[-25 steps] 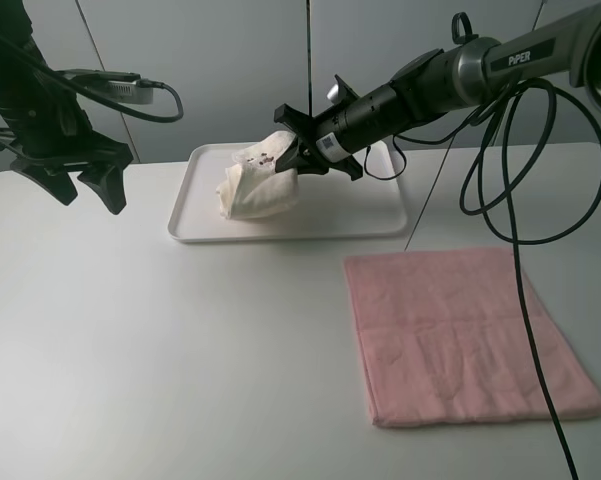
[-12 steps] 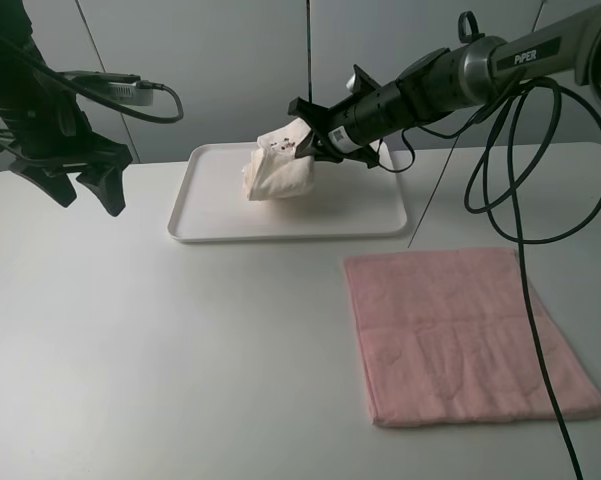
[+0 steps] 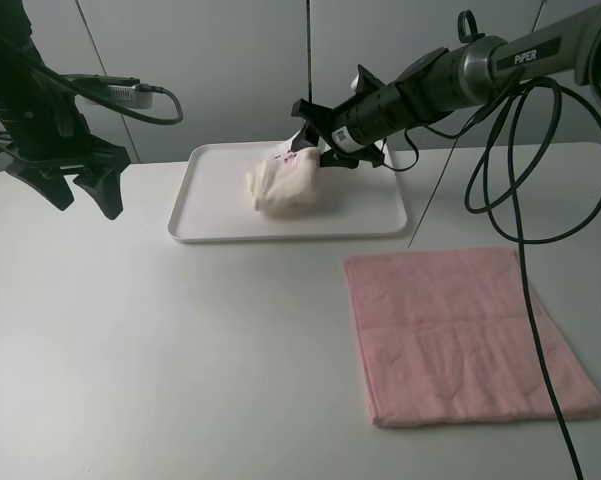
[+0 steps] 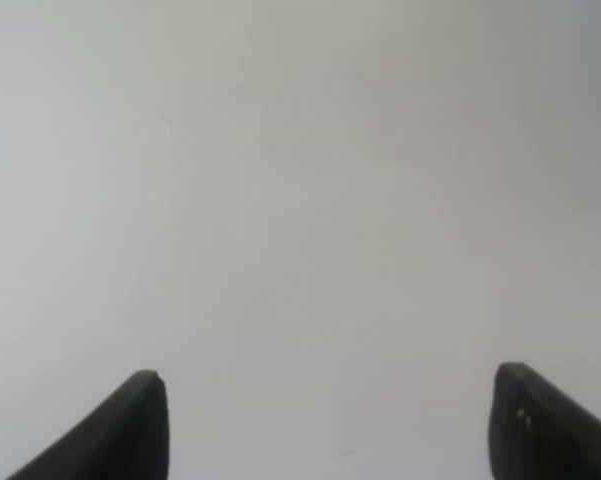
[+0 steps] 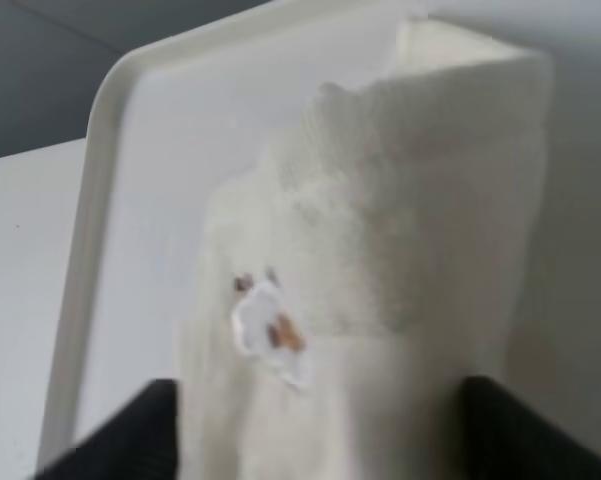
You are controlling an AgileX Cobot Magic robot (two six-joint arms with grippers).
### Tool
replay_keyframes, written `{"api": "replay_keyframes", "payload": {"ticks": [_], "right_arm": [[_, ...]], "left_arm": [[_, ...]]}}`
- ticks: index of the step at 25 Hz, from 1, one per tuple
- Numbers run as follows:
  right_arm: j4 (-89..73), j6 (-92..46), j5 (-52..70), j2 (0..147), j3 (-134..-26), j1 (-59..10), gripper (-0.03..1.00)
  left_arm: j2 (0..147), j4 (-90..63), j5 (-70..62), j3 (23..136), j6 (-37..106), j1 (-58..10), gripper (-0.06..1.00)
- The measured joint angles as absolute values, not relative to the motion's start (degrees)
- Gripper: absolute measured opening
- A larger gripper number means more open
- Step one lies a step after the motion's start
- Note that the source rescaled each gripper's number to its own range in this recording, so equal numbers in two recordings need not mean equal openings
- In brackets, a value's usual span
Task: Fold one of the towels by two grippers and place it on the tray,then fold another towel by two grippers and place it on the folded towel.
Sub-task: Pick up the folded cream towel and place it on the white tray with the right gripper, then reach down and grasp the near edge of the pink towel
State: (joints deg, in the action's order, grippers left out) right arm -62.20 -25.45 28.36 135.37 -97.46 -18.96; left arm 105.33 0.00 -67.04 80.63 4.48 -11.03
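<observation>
The crumpled cream terry towel (image 3: 285, 185) sits on the flat white plastic tray (image 3: 210, 232), its top edge between the spread jaws of the right pincer (image 3: 308, 138). The pale pink terry towel (image 3: 460, 335) lies flat on the worktop (image 3: 180, 350), nearer that arm. The left pincer (image 3: 88, 203), open and empty, hangs well apart.

The cream towel (image 3: 283, 186) and the pink towel (image 3: 460, 335) are shown as soft, nubbly terry cloth. The white tray (image 3: 215, 205) is seen as smooth, probably plastic; the table (image 3: 180, 350) as smooth and matt.

Lab: white table (image 3: 180, 350), grey wall panels (image 3: 210, 70)
</observation>
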Motion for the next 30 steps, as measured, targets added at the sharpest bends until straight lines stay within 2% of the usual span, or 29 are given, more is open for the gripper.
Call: {"api": "replay_keyframes", "payload": {"ticks": [1,2,4,13,19,23,30], "right_arm": [[-61.89,-25.23,28.36,135.37,-97.46,-18.96,0.87],[-61.51,-24.81,28.36,135.37,-97.46,-18.96,0.94],[-59.14,-23.54,28.58,135.17,-97.46,-18.96,0.99],[-26.3,-14.98,35.57,127.19,-97.46,-18.92,1.0],[-13.96,-14.18,45.78,119.32,-96.72,-18.92,1.0],[-10.82,-14.13,46.66,112.99,-89.47,-18.92,1.0],[-8.59,-14.4,45.52,98.44,-69.55,-18.92,0.97]], "left_arm": [[105.33,0.0,-67.14,80.63,4.48,-11.03,0.84],[105.33,0.0,-67.14,80.63,4.48,-11.03,0.84],[105.33,0.0,-67.18,80.63,4.48,-11.03,0.84],[105.33,0.0,-67.28,80.63,4.79,-11.03,0.84],[105.33,0.31,-67.74,80.63,7.35,-11.52,0.84],[105.33,0.44,-67.87,80.63,9.96,-14.74,0.84],[105.33,1.42,-65.68,80.63,12.81,-23.45,0.84]]}}
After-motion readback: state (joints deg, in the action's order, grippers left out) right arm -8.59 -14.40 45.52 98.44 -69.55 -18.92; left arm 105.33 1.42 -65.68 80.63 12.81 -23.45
